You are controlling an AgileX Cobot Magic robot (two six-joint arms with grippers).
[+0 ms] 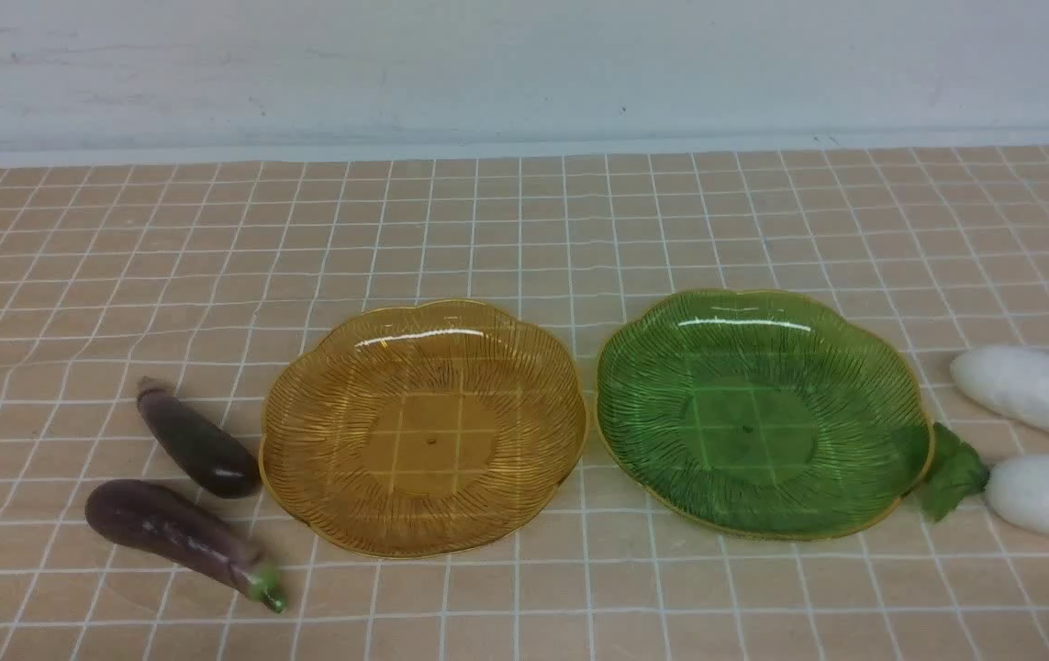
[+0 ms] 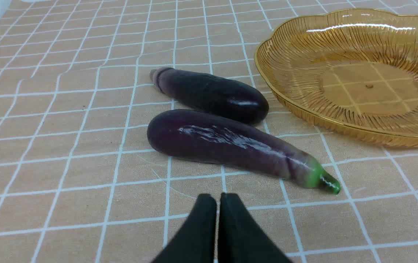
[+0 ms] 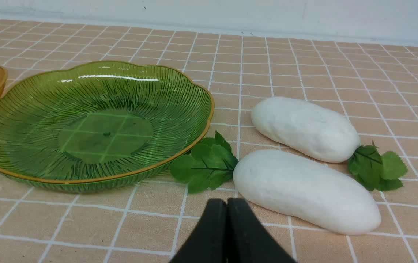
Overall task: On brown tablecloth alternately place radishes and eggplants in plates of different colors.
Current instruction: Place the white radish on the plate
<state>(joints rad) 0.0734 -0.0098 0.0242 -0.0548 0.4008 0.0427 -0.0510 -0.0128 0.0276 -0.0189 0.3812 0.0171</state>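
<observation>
Bright, even light leaves only faint shadows. White glare streaks cross the far inner wall of the amber plate (image 1: 423,335) and the green plate (image 1: 744,323) beside it. The front view is slightly soft.

I see amber plate (image 1: 423,431), green plate (image 1: 763,413): glossy ribbed see-thru plastic. Eggplants (image 2: 212,95) (image 2: 230,144) v. shiny, smooth. Radishes (image 3: 304,128) (image 3: 304,190) matt. Tablecloth (image 1: 524,229) matt, wrinkly.

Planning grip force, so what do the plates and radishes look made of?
Amber plate and green plate: glossy translucent plastic, possibly glass; the cloth's grid shows through. Radishes: likely matte foam or plastic replicas, with dull skin and fabric-like leaves.
</observation>
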